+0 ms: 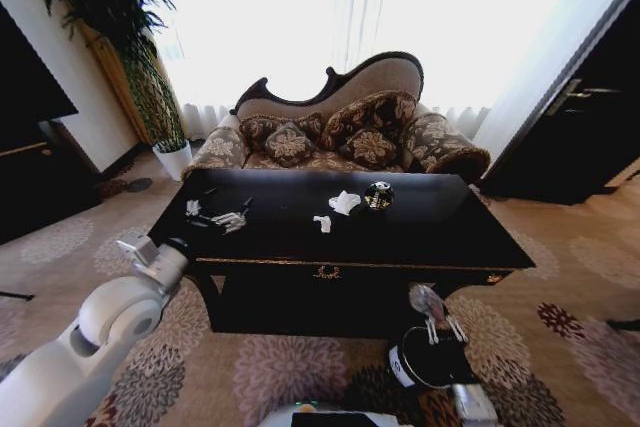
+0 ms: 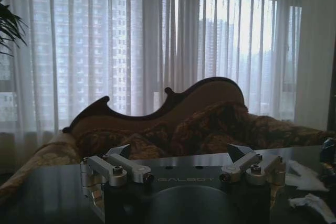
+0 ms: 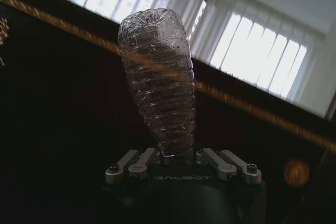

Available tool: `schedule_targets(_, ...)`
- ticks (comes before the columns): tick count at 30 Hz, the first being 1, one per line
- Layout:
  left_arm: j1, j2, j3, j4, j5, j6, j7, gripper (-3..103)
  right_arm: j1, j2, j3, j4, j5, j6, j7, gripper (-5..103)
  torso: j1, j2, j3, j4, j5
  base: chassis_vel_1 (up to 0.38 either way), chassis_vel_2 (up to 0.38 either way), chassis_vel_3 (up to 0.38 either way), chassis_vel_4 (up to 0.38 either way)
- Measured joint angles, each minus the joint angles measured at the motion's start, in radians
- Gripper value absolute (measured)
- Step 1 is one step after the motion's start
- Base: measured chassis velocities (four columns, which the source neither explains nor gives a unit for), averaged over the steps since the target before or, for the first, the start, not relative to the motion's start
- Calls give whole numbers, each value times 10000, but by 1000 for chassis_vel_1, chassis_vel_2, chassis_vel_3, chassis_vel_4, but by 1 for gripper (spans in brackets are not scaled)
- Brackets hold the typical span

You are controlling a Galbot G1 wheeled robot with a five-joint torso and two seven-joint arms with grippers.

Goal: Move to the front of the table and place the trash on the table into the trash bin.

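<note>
Right pincer point(image 3: 178, 157) clamped on crushed clear bottle point(image 3: 157, 77) above trash bin point(image 1: 425, 359), left pincer point(image 2: 184, 163) apart over table point(image 1: 420, 237).

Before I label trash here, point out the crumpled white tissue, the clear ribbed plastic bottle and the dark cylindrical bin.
crumpled white tissue point(image 1: 345, 202), head view, its middle.
clear ribbed plastic bottle point(image 3: 157, 82), right wrist view, mid-body.
dark cylindrical bin point(image 1: 415, 372), head view, side wall.

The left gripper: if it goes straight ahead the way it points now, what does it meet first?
The left gripper, open, points low across the table. Its path looks free over the bare top; the sofa beyond would probably come first, though depth is unclear.
</note>
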Motion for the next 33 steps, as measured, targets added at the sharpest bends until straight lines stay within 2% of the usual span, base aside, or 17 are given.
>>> schedule_targets(1, 0, 0, 0, 0, 0, 0, 0, 100, 0, 0, 0, 0, 0, 0, 0, 24, 0, 0, 0, 0, 0, 0, 0, 0, 0)
schedule_targets(5, 1330, -478, -1355, 175, 322, -454, 572, 100, 183, -217, -414, -761, 1444, -380, -303, 24, 0, 0, 0, 9, 1, 0, 0, 0, 0)
schedule_targets(7, 1435, -578, -1524, 222, 357, -537, 640, 100, 221, -233, -451, -941, 1654, -430, -335, 24, 0, 0, -1, 8, 3, 0, 0, 0, 0)
schedule_targets(9, 1675, -876, -1904, 241, 374, -673, 776, 100, 382, -283, -540, -1319, 2000, -554, -418, 24, 0, 1, 0, -3, 0, 0, 0, 0, 0)
schedule_targets(12, 2398, -1434, -2613, 67, 333, -945, 1020, 100, 744, -413, -939, -1899, 2661, -870, -569, 24, 1, 0, 0, 5, 3, 0, 0, 0, 0)
schedule_targets(13, 2398, -1434, -2613, 67, 333, -945, 1020, 100, 744, -413, -939, -1899, 2661, -870, -569, 24, 1, 0, 0, 5, 3, 0, 0, 0, 0)
schedule_targets(16, 3424, -1972, -3347, -108, 412, -1374, 1245, 100, 1089, -485, -1551, -2457, 3756, -1321, -608, 24, 0, 0, 0, 6, 1, 0, 0, 0, 0)
schedule_targets(23, 4744, -2642, -3911, -335, 504, -2075, 1482, 100, 2168, -574, -2110, -4007, 4355, -1433, -731, 24, 0, 1, 0, 5, 5, 0, 0, 0, 0)
schedule_targets(30, 5142, -2754, -4034, -400, 566, -2404, 1531, 100, 3319, -897, -2265, -5883, 4170, -1377, -833, 24, 0, 1, 0, 5, 2, 0, 0, 0, 0)
schedule_targets(33, 5230, -2769, -4039, -529, 534, -2430, 1542, 100, 3885, -1122, -2582, -6879, 4674, -1465, -897, 24, 0, 0, 1, 4, 4, 0, 0, 0, 0)
